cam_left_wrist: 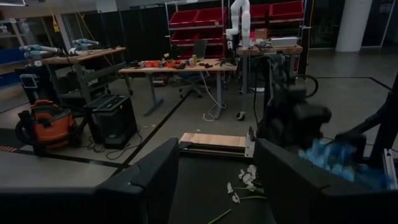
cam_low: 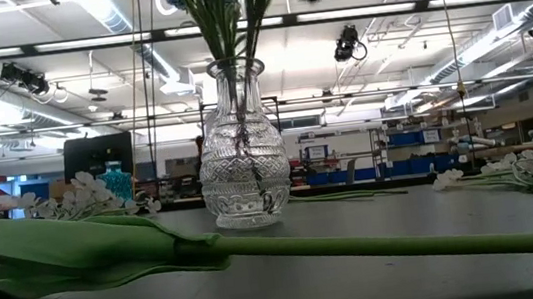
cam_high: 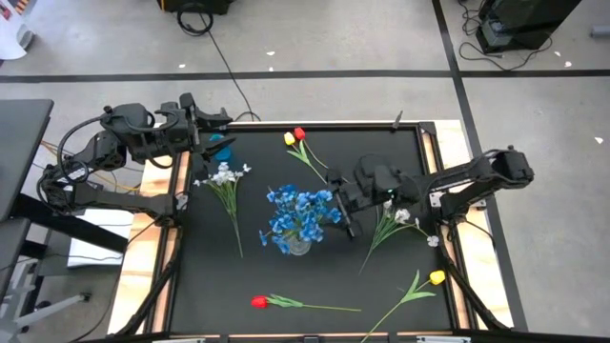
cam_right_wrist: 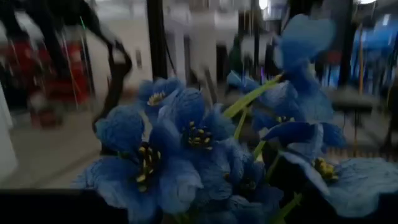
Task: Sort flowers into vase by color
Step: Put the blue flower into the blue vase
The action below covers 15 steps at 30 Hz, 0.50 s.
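Over on the left, the left gripper [cam_high: 221,124] is hanging at the mat's [cam_high: 381,286] far-left corner, jaws standing apart on nothing. Just inboard, a white sprig [cam_high: 224,177] is lying flat. In the middle, the blue flowers [cam_high: 300,211] are sitting upright in the glass vase [cam_low: 240,147]. Right beside the blooms, the right gripper [cam_high: 343,205] is hovering with its jaws parted, holding nothing. A red tulip [cam_high: 258,302] is lying along the near edge, a yellow tulip [cam_high: 436,277] near right.

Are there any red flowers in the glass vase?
No, the vase holds only blue flowers; the red tulip lies on the table.
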{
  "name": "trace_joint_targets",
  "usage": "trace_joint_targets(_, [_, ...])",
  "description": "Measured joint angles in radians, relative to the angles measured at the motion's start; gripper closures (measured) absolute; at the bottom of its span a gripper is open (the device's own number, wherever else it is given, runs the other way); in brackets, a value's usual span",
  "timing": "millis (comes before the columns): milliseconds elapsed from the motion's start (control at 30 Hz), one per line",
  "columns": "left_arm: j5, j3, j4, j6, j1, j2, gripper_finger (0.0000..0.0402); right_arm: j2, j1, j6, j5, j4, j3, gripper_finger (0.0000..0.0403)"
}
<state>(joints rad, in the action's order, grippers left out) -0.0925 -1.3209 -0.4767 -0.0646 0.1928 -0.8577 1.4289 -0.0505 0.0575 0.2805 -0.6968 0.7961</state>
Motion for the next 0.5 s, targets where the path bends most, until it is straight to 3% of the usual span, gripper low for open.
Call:
trace_joint_targets(267, [0.0,0.0,-0.001,0.0,0.0,0.0,0.0186,0.108,-0.001,0.121,-0.035,0.009,-0.001,0.0148])
trace_joint_targets(500, [0.0,0.0,0.0,0.0,0.0,0.0,0.0186,0.059,0.008,0.259,-0.004,0.156,-0.001,0.0142])
